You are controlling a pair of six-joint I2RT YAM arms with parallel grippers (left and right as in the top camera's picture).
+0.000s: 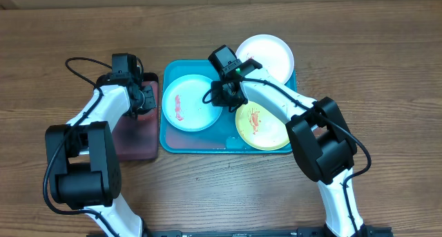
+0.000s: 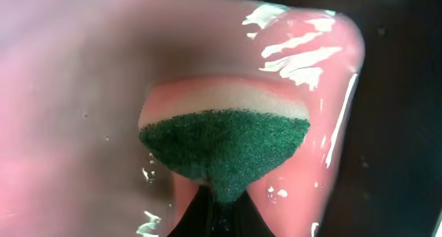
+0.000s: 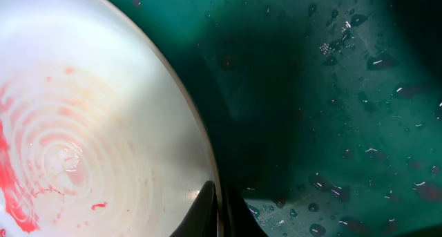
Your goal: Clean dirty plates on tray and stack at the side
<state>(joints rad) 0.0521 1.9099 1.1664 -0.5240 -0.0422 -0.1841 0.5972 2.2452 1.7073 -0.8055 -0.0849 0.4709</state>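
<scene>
The turquoise tray (image 1: 168, 137) holds the light blue plate (image 1: 188, 102) with a red smear on the left and the lime green plate (image 1: 262, 126) with orange smears at the front right. The white plate (image 1: 271, 54) rests on the tray's far right corner and looks clean. My right gripper (image 1: 217, 99) is shut on the right rim of the light blue plate (image 3: 103, 147), one finger on each side of it (image 3: 217, 209). My left gripper (image 1: 145, 99) is shut on a green and white sponge (image 2: 224, 137), pressed down in the pinkish tray (image 2: 83, 92).
The small pinkish tray (image 1: 135, 137) with a dark rim lies left of the turquoise tray and holds water. The turquoise tray floor (image 3: 331, 112) is wet with droplets. Bare wooden table lies all round.
</scene>
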